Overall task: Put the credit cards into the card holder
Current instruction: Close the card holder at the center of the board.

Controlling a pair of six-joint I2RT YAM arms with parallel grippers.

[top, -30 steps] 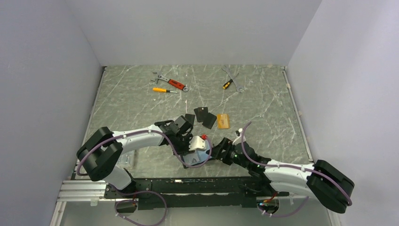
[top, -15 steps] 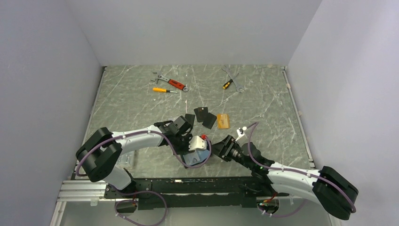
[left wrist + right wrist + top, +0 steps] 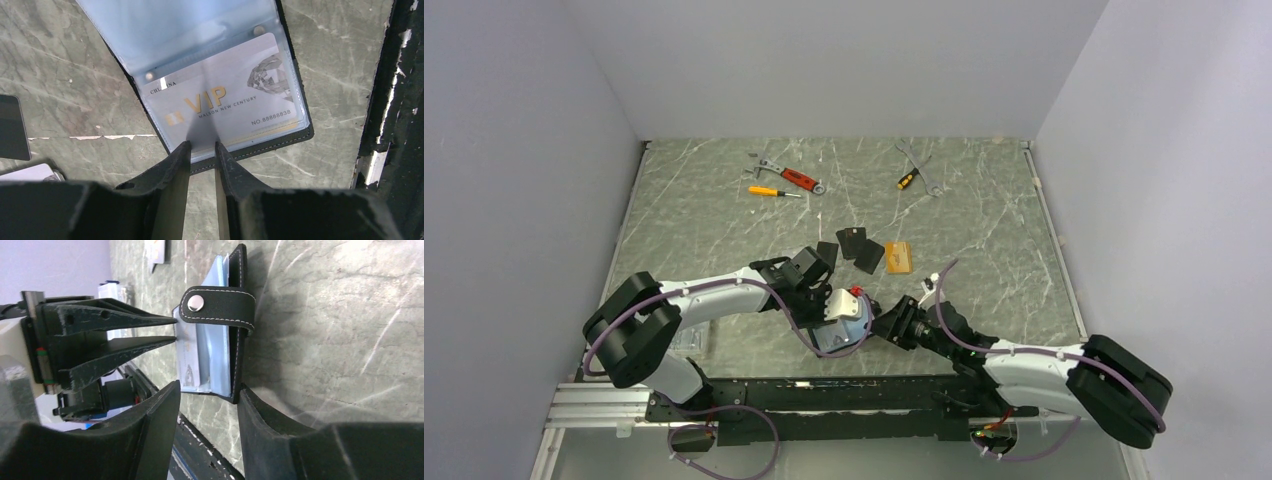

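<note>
— Jaws first: how do they stand on your screens?

— My left wrist view shows the left jaws parted by a thin slit with nothing between them; I see card and desk [image 3: 340,60] through the gap. Their fingertips [image 3: 181,152] sit at the near edge of the card holder [image 3: 210,30].

— And the right jaws?

— Partly open, and closing. In my right wrist view one end of the holder lies in the gap between them, close against one finger. I cannot tell whether it touches.

— Where is the holder itself?

— Lying opened on the desk near the front edge, between the two arms, clear sleeves up. Its strap [image 3: 218,304], with a metal snap, is folded across the sleeves.

— Any card in it?

— Yes. A silver card [image 3: 225,100] printed VIP in gold sits inside a clear sleeve, right at the left fingertips.

— The others?

— From the top camera I see black cards [image 3: 861,248] and a gold-orange card [image 3: 898,256] lying loose just beyond the holder, close together.

— Anything else on the desk?

— A red-handled wrench [image 3: 796,178] and an orange screwdriver [image 3: 769,190] far back on the left, and a second wrench [image 3: 921,165] far back towards the right, all well apart from the cards.
</note>
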